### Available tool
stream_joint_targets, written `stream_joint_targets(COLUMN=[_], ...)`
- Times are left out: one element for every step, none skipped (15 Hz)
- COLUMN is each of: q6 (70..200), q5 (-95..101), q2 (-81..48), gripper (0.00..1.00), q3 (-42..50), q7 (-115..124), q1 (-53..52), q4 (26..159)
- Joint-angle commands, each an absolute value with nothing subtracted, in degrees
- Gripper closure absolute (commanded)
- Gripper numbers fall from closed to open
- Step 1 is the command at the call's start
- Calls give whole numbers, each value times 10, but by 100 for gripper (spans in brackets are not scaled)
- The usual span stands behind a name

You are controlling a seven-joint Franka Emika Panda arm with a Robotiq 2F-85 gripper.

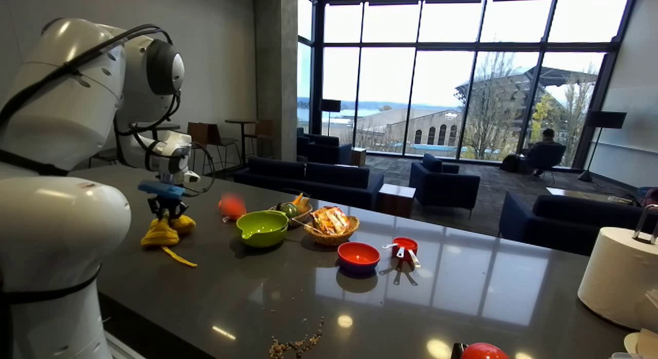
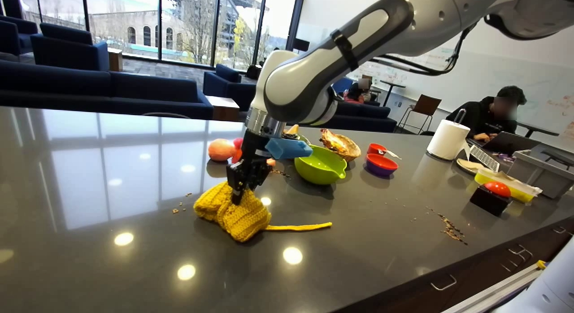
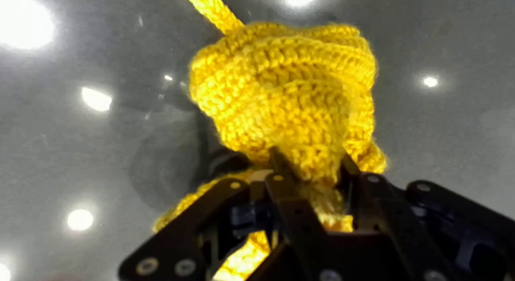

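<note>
A yellow knitted piece with a thin tail lies crumpled on the dark glossy counter; it shows in both exterior views (image 1: 160, 235) (image 2: 246, 219) and the wrist view (image 3: 287, 83). My gripper (image 1: 165, 215) (image 2: 241, 197) points down into its middle, low over the counter. In the wrist view the two black fingers (image 3: 312, 164) straddle a bunched fold of the knit, with yellow fabric on both sides of them. The fingertips are partly hidden in the fabric. The tail (image 2: 298, 227) lies flat on the counter. A green spouted bowl (image 1: 261, 239) (image 2: 319, 170) stands nearby.
A pinkish-orange round object (image 2: 221, 149) and a red one (image 2: 236, 155) sit behind the gripper. Beyond the green bowl stand a basket (image 1: 334, 239), a red-purple bowl (image 1: 359, 266), red measuring cups (image 1: 405, 244), paper towels (image 1: 619, 276) and a red button on a black box (image 2: 491, 202). Grains (image 2: 453, 230) are scattered.
</note>
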State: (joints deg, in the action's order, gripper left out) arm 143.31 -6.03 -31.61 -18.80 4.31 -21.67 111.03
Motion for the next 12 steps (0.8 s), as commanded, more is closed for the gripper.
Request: stream_joint_targets(q6=[1436,1439,1443,1446,1450,1456,1460,1467,1477,1485,1495,1506], q5=[-65,-61,-60,-61,-63,-64,-62,-61,-61,-62,-65,-67], q2=[-283,-273,-263,-249,-237,-219,-205,-185,-168,-148,-128,-107], gripper=[36,30,22,16,8,2,0,0,0,0,0,0], q3=[-182,-177,-174,-171,-169,-166,-163,-159,-157,-156,-156,-157], q7=[56,65,75,87,99,115,131,150,165,179,194,207], q1=[-218,-221,-223,-223,-222,-222,-224,-226,-225,-224,-223,-222], q4=[1134,1143,1153,1168,1182,1202,1219,1242,1266,1290,1316,1345])
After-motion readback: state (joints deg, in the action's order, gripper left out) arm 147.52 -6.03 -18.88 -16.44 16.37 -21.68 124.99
